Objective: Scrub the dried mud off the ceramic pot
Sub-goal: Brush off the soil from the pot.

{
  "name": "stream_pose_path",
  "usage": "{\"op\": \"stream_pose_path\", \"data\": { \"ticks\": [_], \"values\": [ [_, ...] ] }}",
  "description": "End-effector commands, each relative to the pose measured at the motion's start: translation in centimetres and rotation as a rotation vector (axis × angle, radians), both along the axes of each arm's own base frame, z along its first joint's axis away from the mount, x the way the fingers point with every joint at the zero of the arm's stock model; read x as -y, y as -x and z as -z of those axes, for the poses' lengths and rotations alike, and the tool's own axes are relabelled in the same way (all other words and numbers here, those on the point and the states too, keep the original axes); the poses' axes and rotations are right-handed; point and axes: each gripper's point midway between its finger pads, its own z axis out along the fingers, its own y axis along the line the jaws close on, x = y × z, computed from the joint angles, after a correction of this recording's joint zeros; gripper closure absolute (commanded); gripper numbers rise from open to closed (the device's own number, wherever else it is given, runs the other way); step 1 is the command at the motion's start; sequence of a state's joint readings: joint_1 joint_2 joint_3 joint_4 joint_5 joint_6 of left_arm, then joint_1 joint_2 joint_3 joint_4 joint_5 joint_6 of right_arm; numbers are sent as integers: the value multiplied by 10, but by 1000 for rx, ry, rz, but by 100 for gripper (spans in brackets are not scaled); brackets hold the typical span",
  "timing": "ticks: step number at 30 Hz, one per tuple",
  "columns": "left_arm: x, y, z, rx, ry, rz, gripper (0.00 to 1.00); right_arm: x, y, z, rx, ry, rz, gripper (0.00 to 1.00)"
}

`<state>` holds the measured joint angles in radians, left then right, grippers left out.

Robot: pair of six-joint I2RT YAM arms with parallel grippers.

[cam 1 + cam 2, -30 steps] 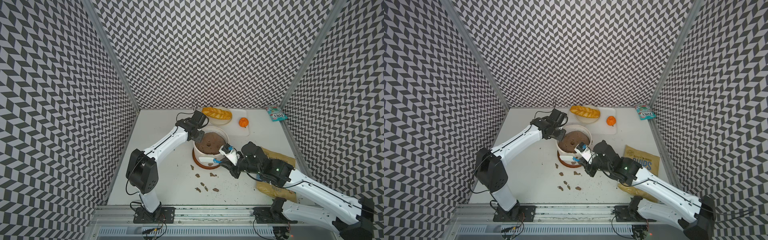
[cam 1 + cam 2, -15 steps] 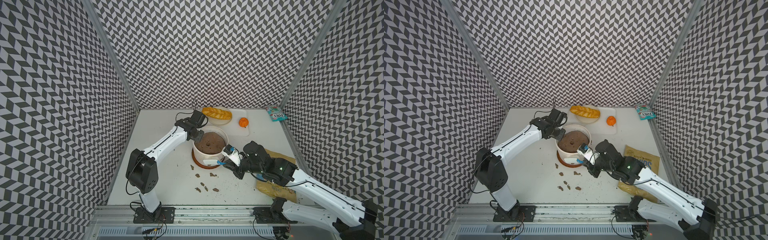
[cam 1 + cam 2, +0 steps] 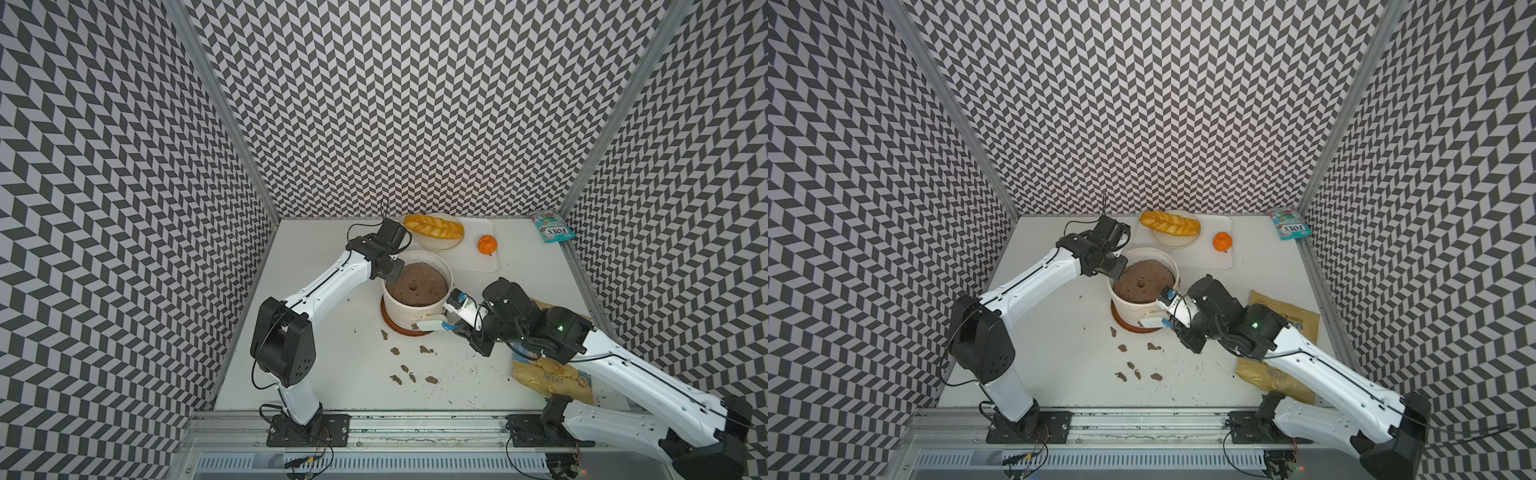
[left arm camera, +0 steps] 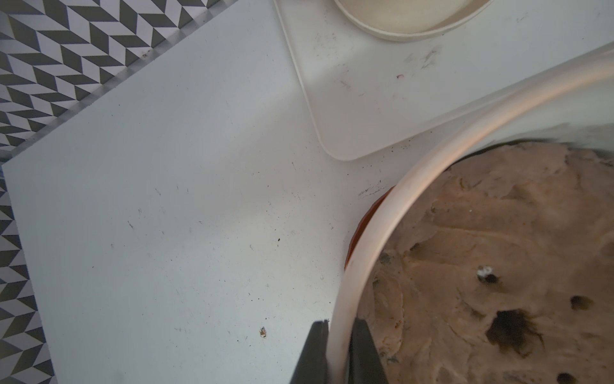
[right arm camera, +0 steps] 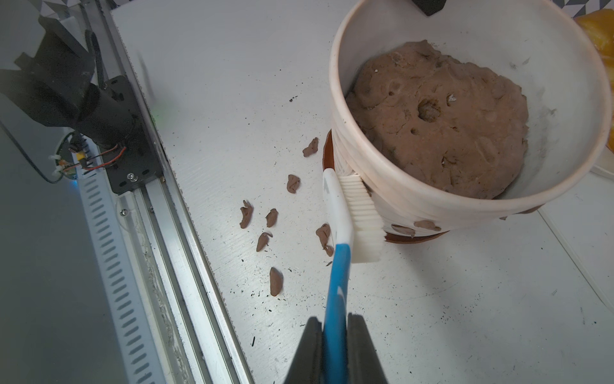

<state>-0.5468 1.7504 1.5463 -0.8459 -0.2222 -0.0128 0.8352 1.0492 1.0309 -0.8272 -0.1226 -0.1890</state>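
Note:
The white ribbed ceramic pot [image 3: 405,313] [image 3: 1133,311] stands on a brown saucer, filled with brown soil [image 5: 442,123]. My left gripper [image 3: 390,272] [image 3: 1115,272] [image 4: 339,327] is shut on the pot's rim [image 4: 415,173] at the far-left side, one finger outside and one inside. My right gripper [image 5: 335,320] [image 3: 455,326] [image 3: 1173,326] is shut on the blue handle of a white brush [image 5: 339,212] [image 3: 432,322]. The bristles [image 5: 362,216] press against the lower near wall of the pot [image 5: 415,202]. Two patches of dried mud [image 5: 427,225] stick to that wall beside the brush.
Several brown flakes [image 3: 395,351] [image 5: 275,281] lie on the table in front of the pot. Behind it are a plate with bread [image 3: 434,226] and a small orange [image 3: 487,244] pumpkin on a white board. A snack packet [image 3: 552,226] lies back right; a chips bag [image 3: 552,378] lies under my right arm.
The brush in my right gripper has slid a little to the right along the pot's lower near wall. My left gripper has stayed on the rim.

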Motion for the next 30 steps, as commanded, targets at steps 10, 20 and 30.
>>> {"op": "stream_pose_path", "data": {
  "ticks": [10,20,30],
  "values": [
    [-15,-16,-3,39,-99,20,100,-32,31,-35,32,-120,-227,100],
    [-13,-15,-6,37,-93,35,100,-54,-24,7,109,-40,-57,100],
    [-11,-15,-3,31,-88,39,100,-20,-53,48,70,130,91,100]
  ]
}}
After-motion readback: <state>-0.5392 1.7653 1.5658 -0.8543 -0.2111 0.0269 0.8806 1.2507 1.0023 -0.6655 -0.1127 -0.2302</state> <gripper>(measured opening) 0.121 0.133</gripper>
